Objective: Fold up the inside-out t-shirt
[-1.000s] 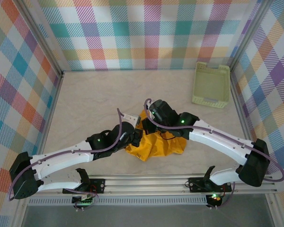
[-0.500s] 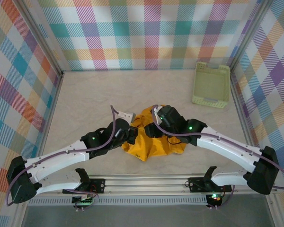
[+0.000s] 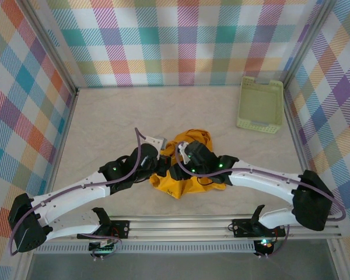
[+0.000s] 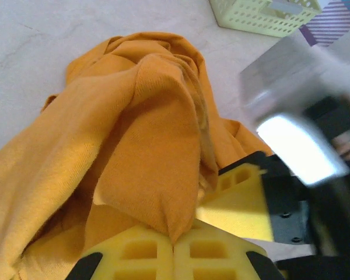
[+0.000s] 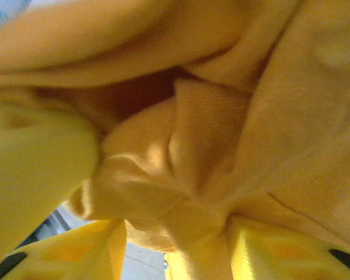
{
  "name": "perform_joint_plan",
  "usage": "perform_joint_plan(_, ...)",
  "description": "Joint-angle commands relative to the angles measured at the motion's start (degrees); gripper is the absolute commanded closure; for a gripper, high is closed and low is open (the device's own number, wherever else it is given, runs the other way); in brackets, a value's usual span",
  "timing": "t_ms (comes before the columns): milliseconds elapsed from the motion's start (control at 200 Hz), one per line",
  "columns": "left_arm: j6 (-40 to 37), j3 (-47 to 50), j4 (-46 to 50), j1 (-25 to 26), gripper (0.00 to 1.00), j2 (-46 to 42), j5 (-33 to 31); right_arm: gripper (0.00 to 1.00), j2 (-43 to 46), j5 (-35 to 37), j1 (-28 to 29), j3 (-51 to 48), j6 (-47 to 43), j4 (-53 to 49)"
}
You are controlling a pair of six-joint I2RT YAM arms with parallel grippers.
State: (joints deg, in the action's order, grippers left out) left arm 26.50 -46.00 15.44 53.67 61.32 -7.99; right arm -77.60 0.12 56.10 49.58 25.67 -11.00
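Pinching t-shirt (image 3: 176,188) folds in my left pincer (image 4: 172,248) and closing my right pincer (image 5: 181,251) on more, I should lift apart slowly, keeping grips firm.

**Where things lie on your bench**

Your t-shirt (image 3: 178,186) lies bunched on the bench (image 3: 105,122), near the middle and toward the near edge. The basket (image 3: 259,105) stands well apart from it, in the far right corner. Your left end effector (image 3: 159,165) sits at the t-shirt's left edge, with a fold of cloth between its fingers. Your right end effector (image 3: 184,156) is just beside it to the right, on top of the heap, also with cloth between its fingers.
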Motion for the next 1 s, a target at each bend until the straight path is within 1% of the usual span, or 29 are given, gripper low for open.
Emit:
perform_joint_plan(0,0.99,-0.95,-1.22,-0.71,1.0,-0.47,0.87,0.72,-1.11,8.02,0.17,2.14,-0.45,0.44)
perform_joint_plan(50,1.08,-0.86,-0.95,-0.95,1.0,-0.64,0.78,0.83,-0.61,10.58,0.16,1.2,-0.51,0.06)
perform_joint_plan(95,1.11,-0.63,-0.89,-1.26,1.0,-0.84,0.69,0.93,-0.06,11.35,0.23,0.33,-1.01,-0.21)
perform_joint_plan(145,1.53,-0.25,-1.19,-1.74,1.0,-1.17,0.89,1.0,0.65,11.33,0.24,-0.54,-1.06,-0.46)
perform_joint_plan(280,2.03,0.75,-2.31,-2.54,1.0,-1.26,1.75,1.0,2.91,10.62,1.45,-3.62,-0.89,1.36)
perform_joint_plan(355,2.24,0.77,-2.26,-2.97,1.0,-1.13,1.76,1.0,2.89,11.9,2.16,-4.12,-0.41,1.01)
perform_joint_plan(400,2.28,0.66,-2.18,-3.13,1.0,-1.27,1.92,1.0,2.45,13.63,2.15,-4.14,0.55,-0.07)
perform_joint_plan(470,1.98,0.21,-1.29,-3.3,1.0,-1.49,2.09,1.0,1.09,19.19,2.01,-3.57,2.84,-3.64)
perform_joint_plan(515,1.88,-0.16,-0.63,-3.42,1.0,-1.92,1.93,1.0,0.23,21.26,1.67,-3.3,3.4,-5.2)
perform_joint_plan(605,2.03,-0.49,-0.04,-3.85,1.0,-3.69,2.58,1.0,-1.53,21.02,0.64,-3.44,3.64,-5.47)
perform_joint_plan(765,3.85,-1.65,-0.05,-5.65,1.0,-7.64,6.08,1.0,-5.45,23.2,0.16,-3.02,3.43,-5.44)
perform_joint_plan(870,4.46,-2.43,0.0,-6.33,1.0,-8.41,7.11,1.0,-5.7,23.37,0.0,-2.83,2.5,-4.76)
perform_joint_plan(940,4.56,-2.69,2.12,-6.53,1.0,-7.77,6.87,0.92,-3.81,21.67,0.06,-2.65,1.04,-4.64)
perform_joint_plan(995,4.59,-2.81,2.2,-6.63,1.0,-7.05,6.8,0.81,-1.0,20.37,0.23,-2.6,-0.35,-5.23)
